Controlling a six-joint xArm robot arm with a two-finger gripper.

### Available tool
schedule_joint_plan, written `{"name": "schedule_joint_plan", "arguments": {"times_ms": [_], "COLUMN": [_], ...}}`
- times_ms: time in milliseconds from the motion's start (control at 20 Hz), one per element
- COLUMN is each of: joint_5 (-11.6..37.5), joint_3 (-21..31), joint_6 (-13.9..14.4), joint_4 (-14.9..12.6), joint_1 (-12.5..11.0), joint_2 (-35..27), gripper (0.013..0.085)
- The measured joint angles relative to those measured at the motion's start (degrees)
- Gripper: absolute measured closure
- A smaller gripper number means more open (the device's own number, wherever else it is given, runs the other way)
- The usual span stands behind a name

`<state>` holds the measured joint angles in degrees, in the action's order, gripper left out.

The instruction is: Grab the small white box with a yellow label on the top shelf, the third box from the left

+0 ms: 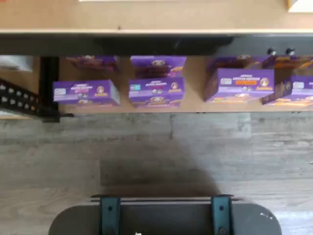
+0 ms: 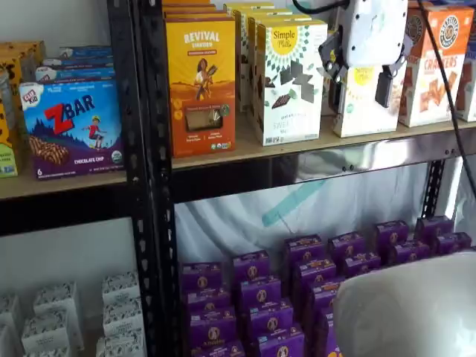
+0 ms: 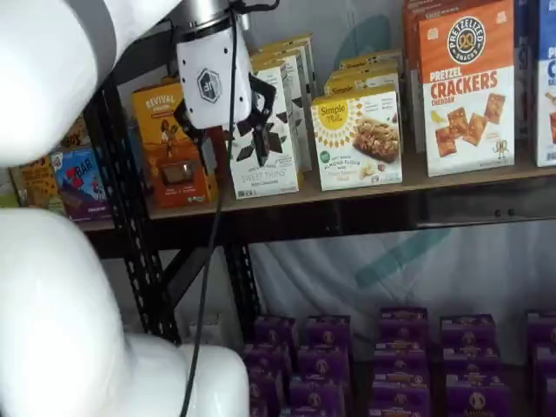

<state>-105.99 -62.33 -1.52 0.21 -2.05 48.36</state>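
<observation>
The small white box, short and cream-white with a yellow round Simple Mills logo, stands on the top shelf between a taller white box and an orange cracker box. In a shelf view it is partly hidden behind my gripper. The gripper hangs in front of the shelf at box height, open and empty, with a plain gap between its black fingers. In a shelf view the gripper shows before the taller white box, left of the small box. The wrist view shows the gripper at its bottom edge, but not the box.
On the top shelf stand an orange Revival box, a taller white Simple Mills box and an orange cracker box. A blue ZBAR box sits on the left shelf unit. Purple boxes fill the lower shelf. My white arm fills the foreground.
</observation>
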Motion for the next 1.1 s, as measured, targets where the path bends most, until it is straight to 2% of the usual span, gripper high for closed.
{"name": "schedule_joint_plan", "arguments": {"times_ms": [350,700,1100], "joint_5": [5.6,10.4,13.6], "joint_3": [-0.5,-2.6,-5.9], "joint_6": [-4.2,-9.3,-13.6], "joint_4": [-1.5,-0.3,0.6], "joint_1": [-4.0,-9.5,-14.0], "joint_2": [-3.5,-8.4,-13.3], "gripper": [0.0130,0.0130,0.0130]}}
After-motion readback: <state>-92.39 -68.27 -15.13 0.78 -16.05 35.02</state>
